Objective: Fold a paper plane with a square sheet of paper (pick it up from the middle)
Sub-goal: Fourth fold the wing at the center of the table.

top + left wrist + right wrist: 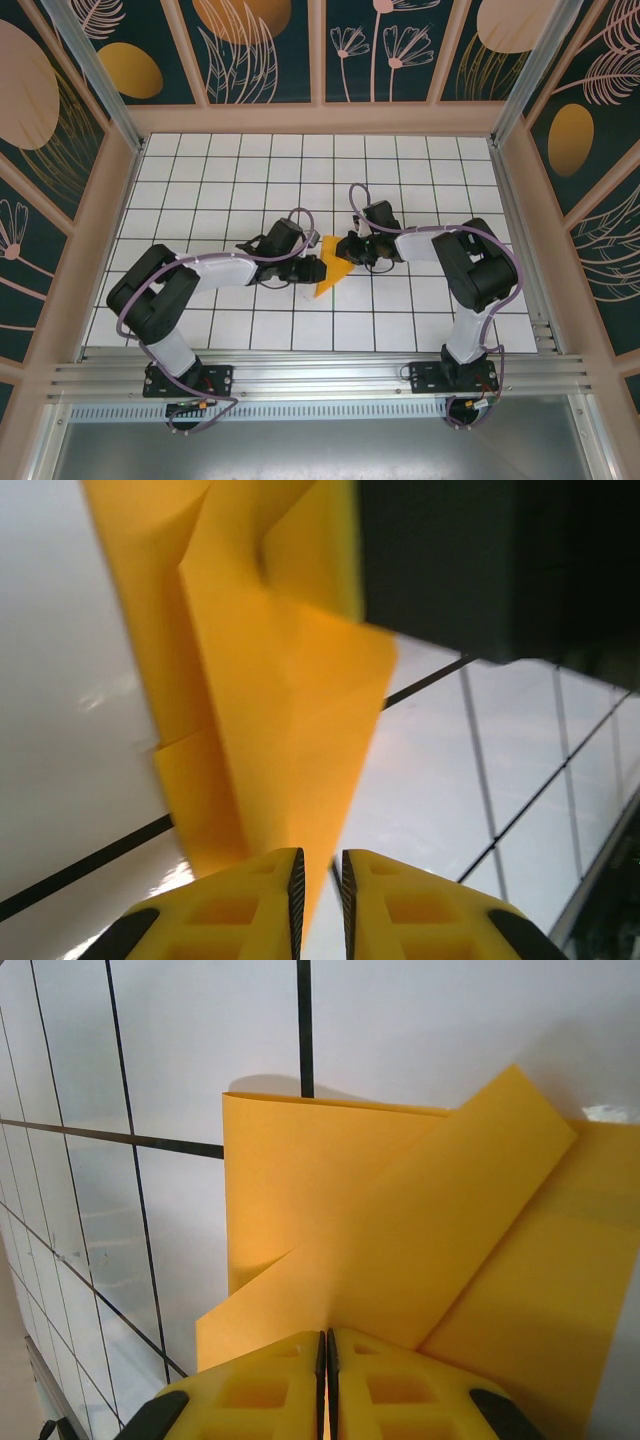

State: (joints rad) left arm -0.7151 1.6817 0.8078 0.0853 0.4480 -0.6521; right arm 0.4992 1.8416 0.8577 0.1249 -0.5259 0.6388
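**A:** From above, where is the paper?

**B:** The paper (332,270) is at mid-counter (200,170), between the two arms, already folded into a wedge. The left tool (303,262) meets it from one side and the right tool (355,248) from the other. I'd say that's so each can control a half while a crease is made. Whether it touches the tiles, I can't tell.

**A:** And the left wrist camera?

**B:** The yellow fingers (250,905) stand nearly together, with just a slit between them. The paper's lower corner runs into that slit, but it is not pinched. Layered flaps rise away from the fingers. I judge this tool is there to take hold of the sheet.

**A:** And the right wrist?

**B:** Here the fingers (260,1385) are nearly closed, with the paper's edge clamped at their tips. A diagonal flap lies across the sheet. This grip probably guides that flap so the fold lands straight. The job looks about midway, with no narrow dart yet.
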